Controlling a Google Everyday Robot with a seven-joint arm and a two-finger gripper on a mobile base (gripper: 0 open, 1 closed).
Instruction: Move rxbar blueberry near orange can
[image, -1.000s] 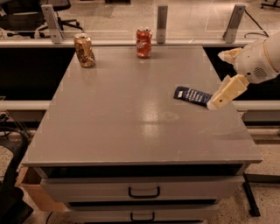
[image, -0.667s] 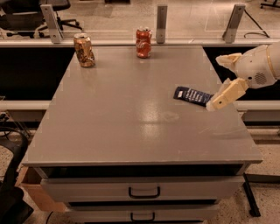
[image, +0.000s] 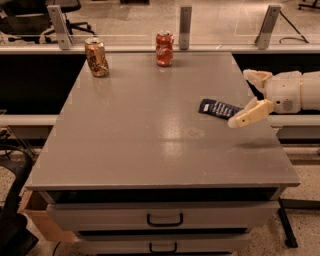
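Gripper (image: 239, 98) at right edge of frame, fingers spread, holding nothing.
rxbar blueberry (image: 219, 108) lies flat on worktop (image: 150, 130), right of centre, its right end just beside the lower fingertip. Orange can (image: 96, 57) stands upper left, well apart.

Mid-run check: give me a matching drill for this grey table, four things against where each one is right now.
Things
1. dark navy-blue flat wrapped snack bar
2. golden-orange dented drink can
3. red drink can
4. cream two-finger pincer

Places on the grey table
A. far edge, about the middle
B. at the right edge, open, by the bar's right end
C. far left corner
D. lying flat on the right half

Pairs: 1-D, 2-C, 3-A, 4-B
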